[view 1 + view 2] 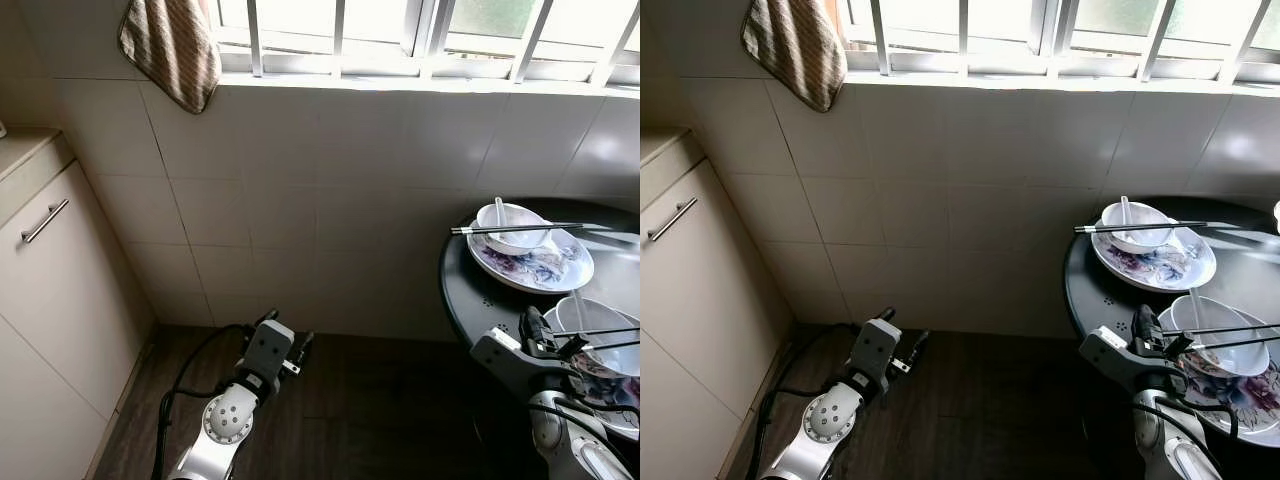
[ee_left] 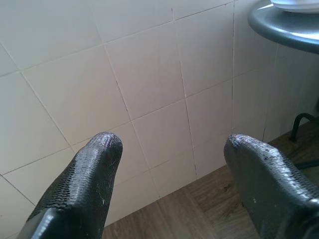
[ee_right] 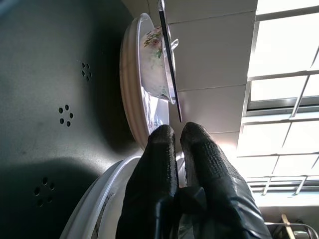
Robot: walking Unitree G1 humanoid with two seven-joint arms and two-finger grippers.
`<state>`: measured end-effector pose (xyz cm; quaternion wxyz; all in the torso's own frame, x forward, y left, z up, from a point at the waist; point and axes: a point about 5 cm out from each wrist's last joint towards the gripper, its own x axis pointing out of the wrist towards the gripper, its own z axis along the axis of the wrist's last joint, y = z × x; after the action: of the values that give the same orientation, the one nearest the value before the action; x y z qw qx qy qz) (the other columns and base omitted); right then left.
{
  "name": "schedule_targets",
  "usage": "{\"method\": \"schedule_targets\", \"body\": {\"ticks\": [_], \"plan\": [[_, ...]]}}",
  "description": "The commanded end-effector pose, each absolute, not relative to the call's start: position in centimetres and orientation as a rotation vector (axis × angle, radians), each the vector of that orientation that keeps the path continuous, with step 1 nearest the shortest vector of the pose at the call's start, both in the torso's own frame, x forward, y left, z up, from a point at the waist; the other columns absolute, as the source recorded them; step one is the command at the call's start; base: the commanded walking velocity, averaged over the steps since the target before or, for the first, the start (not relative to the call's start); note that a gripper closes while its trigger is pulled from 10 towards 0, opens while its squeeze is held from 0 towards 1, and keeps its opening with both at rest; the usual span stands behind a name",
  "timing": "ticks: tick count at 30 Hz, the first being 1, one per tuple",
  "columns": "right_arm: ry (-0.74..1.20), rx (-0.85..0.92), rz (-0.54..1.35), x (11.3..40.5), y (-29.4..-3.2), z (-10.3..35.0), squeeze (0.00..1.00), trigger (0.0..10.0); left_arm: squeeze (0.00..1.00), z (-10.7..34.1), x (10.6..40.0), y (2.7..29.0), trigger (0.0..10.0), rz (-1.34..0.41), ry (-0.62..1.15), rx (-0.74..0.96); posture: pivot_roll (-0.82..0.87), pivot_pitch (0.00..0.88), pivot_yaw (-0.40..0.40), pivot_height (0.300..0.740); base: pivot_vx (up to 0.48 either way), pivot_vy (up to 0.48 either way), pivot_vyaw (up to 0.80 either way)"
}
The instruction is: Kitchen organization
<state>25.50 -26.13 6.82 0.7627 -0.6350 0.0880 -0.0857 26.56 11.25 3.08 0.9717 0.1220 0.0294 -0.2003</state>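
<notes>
Where the dark round table [image 1: 470, 295] stood against the tiled wall, two place settings were counted. Far setting: one floral plate [image 1: 535, 268], one white bowl [image 1: 512, 228] on it holding one spoon [image 1: 500, 212], one pair of chopsticks [image 1: 520, 229] laid across the rim. Near setting: one plate [image 1: 1250, 400], one bowl [image 1: 598, 335], one pair of chopsticks [image 1: 610, 338] across it. Right hand [image 1: 535, 326], fingers closed on the near pair of chopsticks, sat at the table edge just beside the near bowl. Left hand [image 2: 172, 149], fingers spread wide and empty, hung low over the wooden floor [image 1: 340, 400] facing the wall. One striped towel [image 1: 172, 48] hung from the windowsill; one cabinet [image 1: 45, 300] stood left.
</notes>
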Motion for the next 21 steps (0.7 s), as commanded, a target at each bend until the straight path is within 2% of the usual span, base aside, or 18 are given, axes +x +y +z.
{"method": "schedule_targets", "body": {"ticks": [1,8,12,14,16,18,21], "plan": [[0.209,-1.383,-0.163,25.1,-26.1,6.5,0.00,0.0,0.00,3.1,26.8,11.3,10.0,-0.398,0.069,0.229,-0.03,0.000,-0.036,0.740,0.000,0.000,0.00],[0.127,-1.428,-0.069,25.5,-24.3,6.6,0.00,0.0,0.00,3.1,26.9,11.2,10.0,-0.399,0.073,0.220,-0.03,0.000,-0.037,0.740,0.000,0.000,0.00],[0.122,-1.430,-0.065,25.5,-24.2,6.6,0.00,0.0,0.00,3.1,26.9,11.2,10.0,-0.399,0.073,0.219,-0.03,0.000,-0.037,0.740,0.000,0.000,0.00],[0.048,-1.581,-0.035,25.8,-23.4,6.9,0.00,0.0,0.00,3.1,26.9,11.1,10.0,-0.398,0.072,0.214,-0.03,0.000,-0.042,0.740,0.000,0.000,0.00],[0.048,-1.581,-0.035,25.8,-23.4,6.9,0.00,0.0,0.00,3.1,26.9,11.1,10.0,-0.398,0.072,0.214,-0.03,0.000,-0.042,0.740,0.000,0.000,0.00],[-0.013,-1.696,-0.028,25.9,-23.0,7.1,0.00,0.0,0.00,3.2,27.0,11.1,10.0,-0.396,0.071,0.209,-0.03,0.000,-0.046,0.740,0.000,0.000,0.00],[-0.037,-1.744,-0.035,26.0,-23.0,7.2,0.00,0.0,0.00,3.2,27.0,11.0,10.0,-0.395,0.071,0.206,-0.03,0.000,-0.047,0.740,0.000,0.000,0.00]]}}
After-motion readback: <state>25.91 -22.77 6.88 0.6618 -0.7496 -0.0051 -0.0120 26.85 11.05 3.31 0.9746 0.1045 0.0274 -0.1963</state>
